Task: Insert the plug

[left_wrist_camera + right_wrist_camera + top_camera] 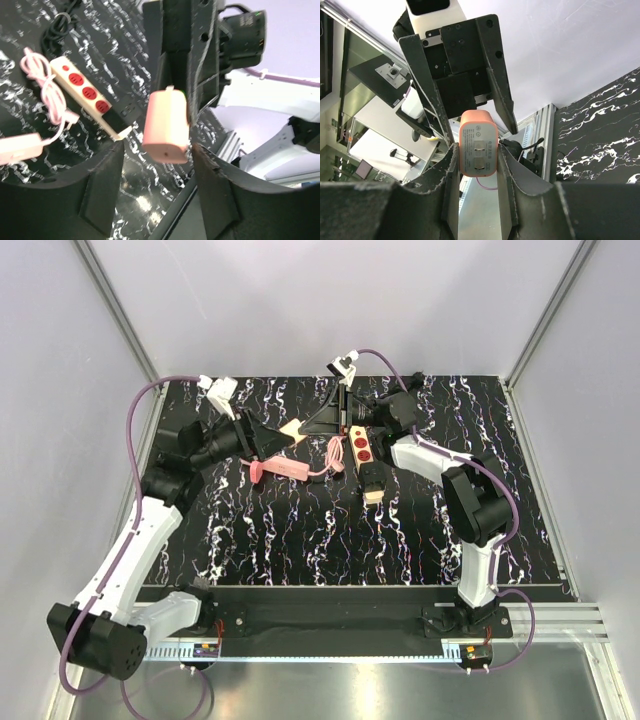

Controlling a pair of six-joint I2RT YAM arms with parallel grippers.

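A peach-pink plug point(292, 428) hangs in the air between both grippers, above the back middle of the table. My right gripper point(477, 149) is shut on the plug point(478, 145), whose two flat prongs face the right wrist camera. My left gripper point(157, 150) is open around the same plug point(166, 125): its right finger is close against the plug and a gap shows on the left. In the top view the left gripper point(287, 435) and right gripper point(305, 425) meet tip to tip. A cream power strip with red sockets point(362, 445) point(80, 90) lies flat just right of them.
A pink cable with a pink block point(285, 468) lies on the black marbled table point(330, 530) beneath the grippers. The strip's black cord point(60, 27) coils at the back. White fittings point(215, 390) point(345, 365) sit on the grippers. Grey walls enclose the table.
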